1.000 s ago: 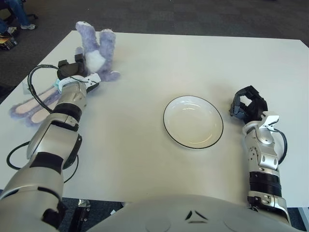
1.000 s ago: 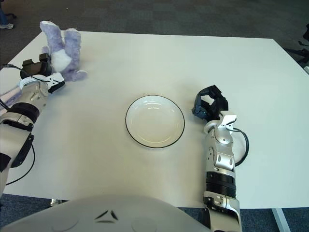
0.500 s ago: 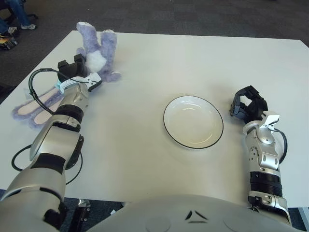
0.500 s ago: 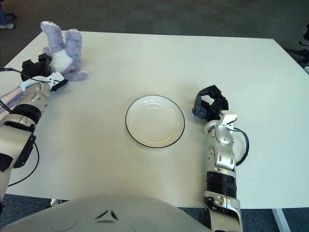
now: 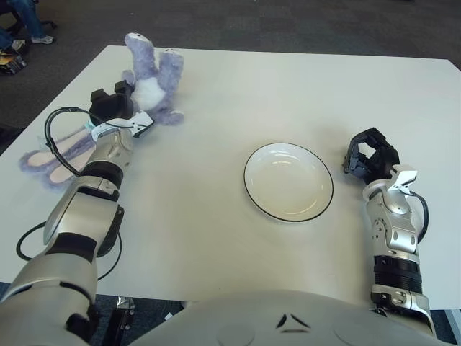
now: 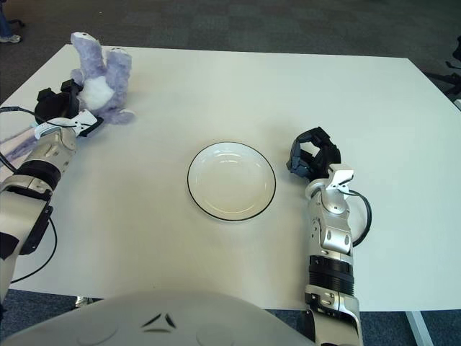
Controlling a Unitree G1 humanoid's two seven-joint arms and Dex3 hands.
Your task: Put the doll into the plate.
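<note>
The doll (image 5: 153,81), a purple plush rabbit with a white belly, is at the table's far left corner with its legs pointing up. Its long ears (image 5: 52,155) trail toward the left edge. My left hand (image 5: 112,107) is pressed against the doll's left side with its fingers curled into the plush. The white plate (image 5: 288,182) with a dark rim stands empty right of the table's middle. My right hand (image 5: 369,155) shows just right of the plate, fingers curled, holding nothing.
The white table (image 5: 216,238) ends close behind the doll and along the left by its ears. A black cable (image 5: 54,137) loops from my left forearm. Dark carpet lies beyond the table, and a person's legs (image 5: 27,21) show at the far left.
My left hand has shifted a little to the right and back, and the doll has moved with it, tilting more upright. The right hand and the plate have not moved.
</note>
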